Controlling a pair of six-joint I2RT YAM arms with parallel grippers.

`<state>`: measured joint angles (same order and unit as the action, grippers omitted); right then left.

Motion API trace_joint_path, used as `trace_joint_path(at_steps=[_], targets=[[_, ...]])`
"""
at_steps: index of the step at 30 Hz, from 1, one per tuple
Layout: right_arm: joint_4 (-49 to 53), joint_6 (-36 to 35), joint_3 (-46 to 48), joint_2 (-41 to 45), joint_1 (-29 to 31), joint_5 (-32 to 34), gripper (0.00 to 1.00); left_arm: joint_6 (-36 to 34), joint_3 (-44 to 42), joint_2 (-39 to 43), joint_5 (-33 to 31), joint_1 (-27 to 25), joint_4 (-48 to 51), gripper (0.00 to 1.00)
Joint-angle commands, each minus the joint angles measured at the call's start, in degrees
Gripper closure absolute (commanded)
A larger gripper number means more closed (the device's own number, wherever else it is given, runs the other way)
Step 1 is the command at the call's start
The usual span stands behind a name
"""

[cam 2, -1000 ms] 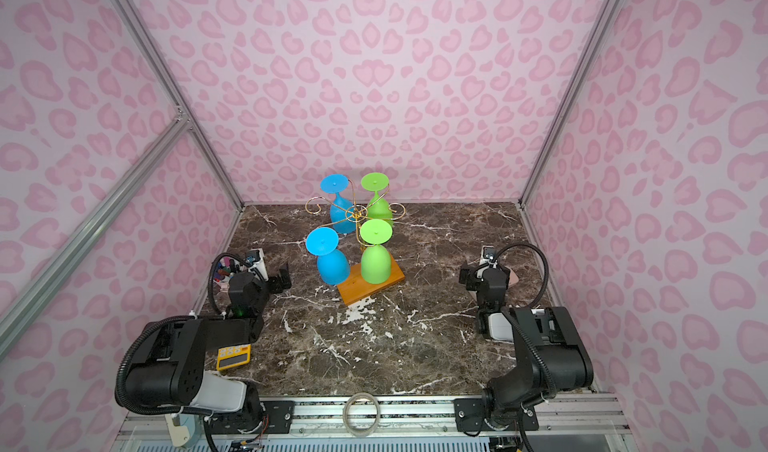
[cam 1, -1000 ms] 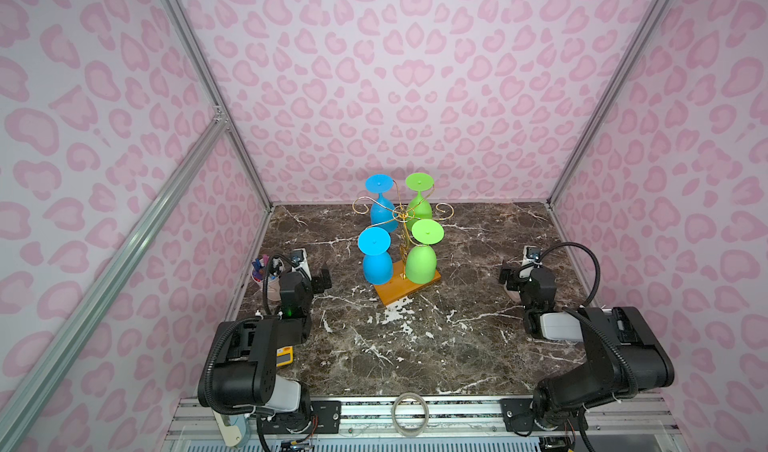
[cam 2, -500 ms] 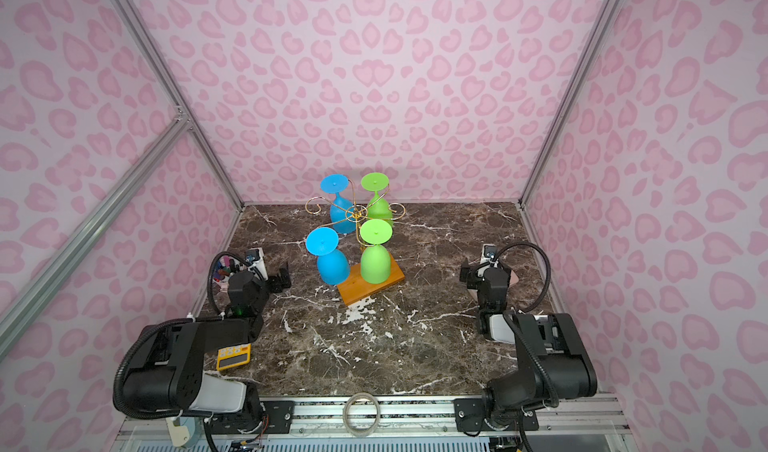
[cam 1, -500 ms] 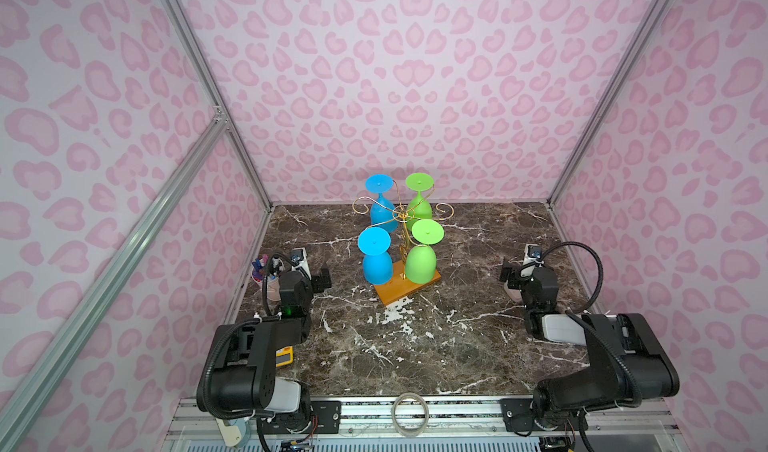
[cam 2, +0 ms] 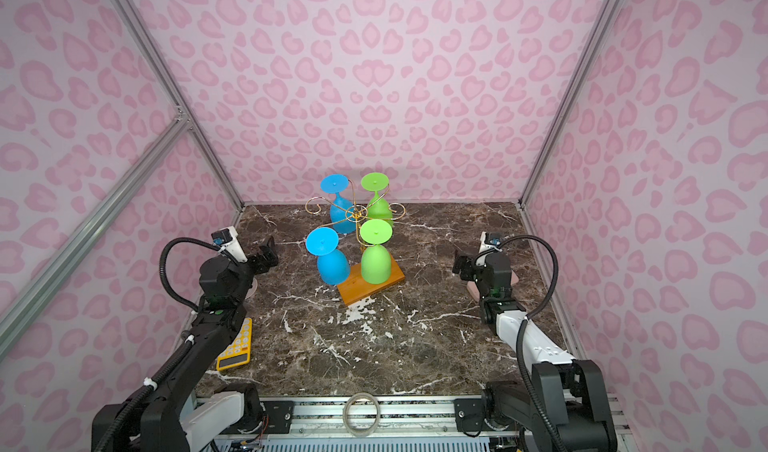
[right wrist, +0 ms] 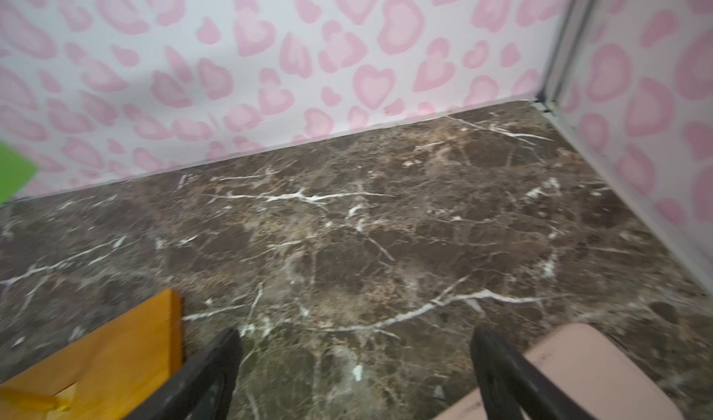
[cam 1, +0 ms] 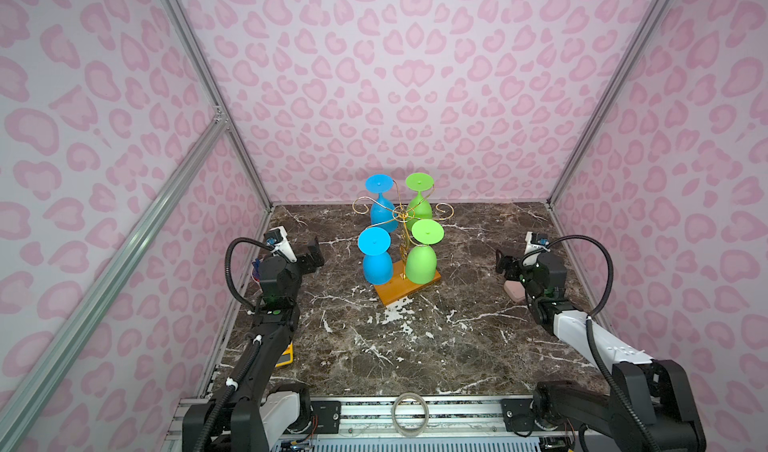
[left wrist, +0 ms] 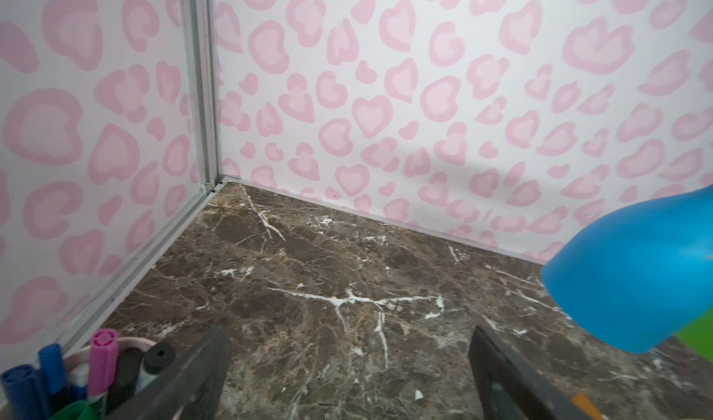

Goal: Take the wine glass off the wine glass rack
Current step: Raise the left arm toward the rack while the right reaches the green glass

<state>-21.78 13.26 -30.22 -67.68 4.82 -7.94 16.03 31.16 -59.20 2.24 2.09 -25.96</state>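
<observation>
Wine glass rack (cam 1: 400, 293): four glasses (cam 1: 420, 265) are hung, none removed. Left fingers (left wrist: 193, 375) and right fingers (right wrist: 210, 375) are spread wide, empty.

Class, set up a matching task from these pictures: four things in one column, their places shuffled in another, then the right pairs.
Things
1 wine glass rack
2 yellow calculator
3 pink object
4 marker pens

Places
a beside the right gripper
b middle of the table
c beside the left gripper
d front left of the table

Pairs: 1-b, 2-d, 3-a, 4-c.
</observation>
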Motion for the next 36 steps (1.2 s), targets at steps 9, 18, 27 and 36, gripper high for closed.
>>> trace_joint_path(at_steps=[9,18,27,36], targets=[[8.1,-2.2,4.6,22.2,11.2,-13.2,0.23,7.0,0.0,12.0,6.0,0.3,-0.3,0.01],[12.0,-8.7,-2.1,19.2,26.4,-11.4,0.21,6.9,-0.5,15.0,5.5,0.5,0.5,0.01],[5.8,-6.0,-7.5,14.3,28.3,-12.3,0.20,5.5,-0.5,17.4,5.8,0.5,1.9,0.01],[-1.3,-4.5,-10.0,8.6,28.4,-11.9,0.19,6.4,-0.4,17.4,7.4,0.5,1.9,0.02]])
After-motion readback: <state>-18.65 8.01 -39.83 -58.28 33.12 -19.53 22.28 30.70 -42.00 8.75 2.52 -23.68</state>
